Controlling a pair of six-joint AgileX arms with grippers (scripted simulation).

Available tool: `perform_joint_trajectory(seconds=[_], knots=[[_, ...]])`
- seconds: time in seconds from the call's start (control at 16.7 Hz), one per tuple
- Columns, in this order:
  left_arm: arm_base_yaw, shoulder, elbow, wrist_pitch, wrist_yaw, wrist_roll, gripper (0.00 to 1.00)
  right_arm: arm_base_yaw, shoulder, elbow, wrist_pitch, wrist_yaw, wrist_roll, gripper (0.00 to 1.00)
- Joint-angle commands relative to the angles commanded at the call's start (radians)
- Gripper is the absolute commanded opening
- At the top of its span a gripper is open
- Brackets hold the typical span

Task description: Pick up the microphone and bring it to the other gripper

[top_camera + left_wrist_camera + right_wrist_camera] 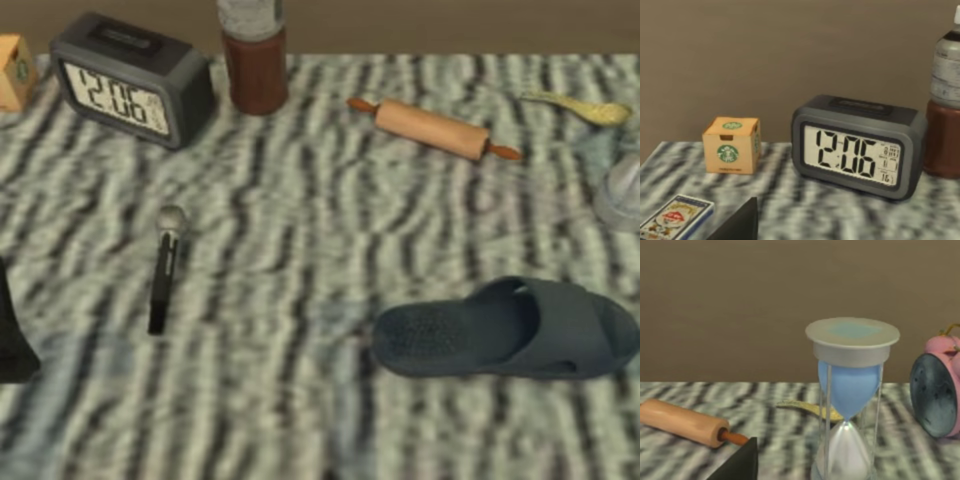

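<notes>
Top: microphone (165,268) seen lying flat at 9 o'clock of table (320,260), head toward digital clock (132,80), untouched. Left arm (14,335) parked at left edge; grip state cannot be told. Slipper (510,330) at 4 o'clock (well apart from mic).
Left wrist: one fingertip (740,225) shown, clock (856,147) beyond.
Right wrist: fingertip (740,465), hourglass (850,400) near; grip cannot be told.

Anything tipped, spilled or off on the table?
Nothing stands out. The microphone lies flat and untouched at the table's left, the rolling pin and slipper rest flat, and the digital clock stands upright.
</notes>
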Motion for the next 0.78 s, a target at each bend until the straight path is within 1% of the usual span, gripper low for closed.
perform_joint_trajectory(seconds=[0.18, 0.36, 0.54, 0.78], knots=[[-0.003, 0.01, 0.008, -0.007, 0.001, -0.001, 1.0, 0.0, 0.0, 0.0, 0.0, 0.0, 0.0, 1.0], [-0.022, 0.104, 0.081, -0.071, 0.004, -0.01, 1.0, 0.0, 0.0, 0.0, 0.0, 0.0, 0.0, 1.0], [-0.049, 0.293, 0.218, -0.179, 0.004, -0.031, 1.0, 0.0, 0.0, 0.0, 0.0, 0.0, 0.0, 1.0], [-0.095, 0.664, 0.476, -0.348, 0.004, -0.076, 1.0, 0.0, 0.0, 0.0, 0.0, 0.0, 0.0, 1.0]])
